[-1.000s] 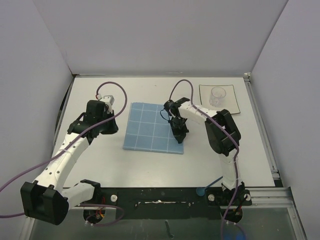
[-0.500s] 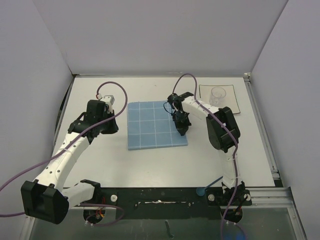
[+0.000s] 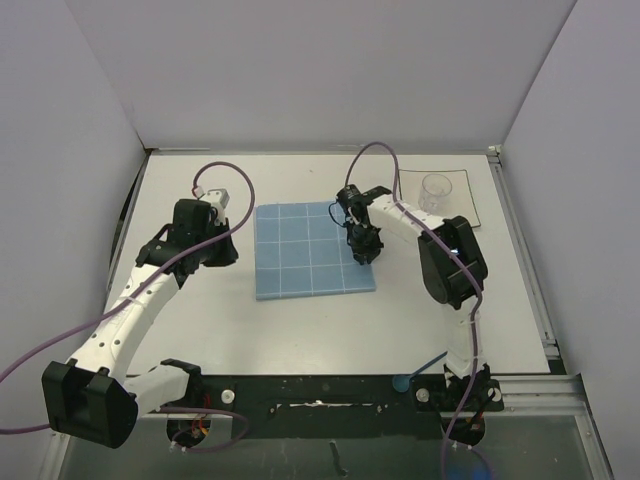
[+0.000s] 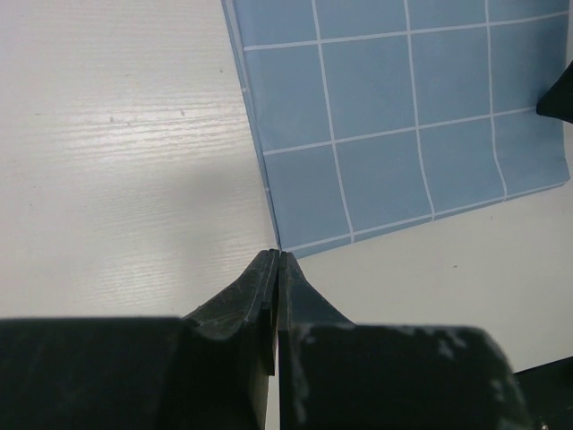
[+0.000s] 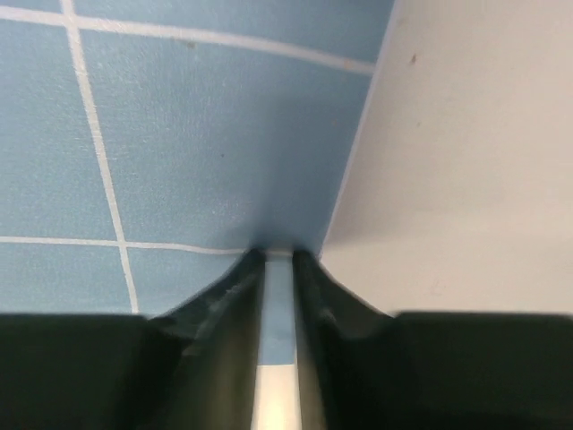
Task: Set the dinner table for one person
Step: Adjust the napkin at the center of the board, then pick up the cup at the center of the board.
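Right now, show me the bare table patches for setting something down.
Bare table lies between the blue placemat and the arm bases, and along the far edge behind it. Crowded: the right claw at the mat's right edge, plate and glass beyond.

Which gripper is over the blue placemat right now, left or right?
The right gripper: its tips sit over the blue placemat near its right edge. The left gripper hangs over bare dinner table, left of the mat.
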You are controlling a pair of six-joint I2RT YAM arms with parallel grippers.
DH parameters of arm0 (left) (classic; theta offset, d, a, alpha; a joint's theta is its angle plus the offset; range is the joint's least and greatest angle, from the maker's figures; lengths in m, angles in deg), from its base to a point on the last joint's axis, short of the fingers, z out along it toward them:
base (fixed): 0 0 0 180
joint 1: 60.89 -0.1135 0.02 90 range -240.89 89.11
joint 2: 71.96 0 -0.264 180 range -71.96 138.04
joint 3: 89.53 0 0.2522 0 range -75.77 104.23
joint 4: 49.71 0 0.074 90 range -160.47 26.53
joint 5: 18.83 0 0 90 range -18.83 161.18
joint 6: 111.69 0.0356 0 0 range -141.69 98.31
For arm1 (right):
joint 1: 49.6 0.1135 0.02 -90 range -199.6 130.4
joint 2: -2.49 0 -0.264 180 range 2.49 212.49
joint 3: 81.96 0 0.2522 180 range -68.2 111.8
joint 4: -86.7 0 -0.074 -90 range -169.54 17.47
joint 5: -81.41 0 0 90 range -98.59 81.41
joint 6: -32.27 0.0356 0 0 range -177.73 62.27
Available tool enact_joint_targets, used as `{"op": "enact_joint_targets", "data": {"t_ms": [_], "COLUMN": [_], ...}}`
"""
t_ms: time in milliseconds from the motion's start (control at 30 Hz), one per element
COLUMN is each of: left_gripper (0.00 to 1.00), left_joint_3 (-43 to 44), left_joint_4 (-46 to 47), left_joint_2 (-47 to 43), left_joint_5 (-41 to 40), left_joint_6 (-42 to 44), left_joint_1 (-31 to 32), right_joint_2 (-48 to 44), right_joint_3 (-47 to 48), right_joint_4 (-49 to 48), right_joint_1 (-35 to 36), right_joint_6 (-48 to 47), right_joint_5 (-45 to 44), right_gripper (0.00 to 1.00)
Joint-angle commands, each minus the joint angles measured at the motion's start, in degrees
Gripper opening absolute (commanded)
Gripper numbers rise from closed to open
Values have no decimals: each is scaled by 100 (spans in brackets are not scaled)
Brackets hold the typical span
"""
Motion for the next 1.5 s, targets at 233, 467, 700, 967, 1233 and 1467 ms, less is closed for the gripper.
{"op": "enact_joint_targets", "data": {"t_ms": [233, 467, 700, 967, 1233, 1467], "left_gripper": [39, 75, 76, 76, 76, 76], "left_joint_3": [303, 773, 951, 822, 758, 749], "left_joint_4": [284, 242, 408, 424, 549, 572], "left_joint_2": [-317, -74, 126, 183, 300, 384], "left_joint_5": [335, 623, 761, 653, 689, 720], "left_joint_6": [95, 247, 192, 262, 229, 210], "left_joint_1": [-35, -35, -41, -44, -71, -74], "right_joint_2": [-1464, -1210, -82, 731, 624, 655], "right_joint_3": [732, 1921, 3804, 4136, 3641, 3419], "right_joint_4": [-164, 275, 798, 739, 463, 343], "right_joint_1": [-116, -746, -1667, -2234, -2491, -2722], "right_joint_6": [-478, -1183, -1479, -1348, -1293, -1264], "right_joint_5": [-399, -442, -233, 157, 181, 294], "right_gripper": [75, 68, 62, 59, 59, 60]}}
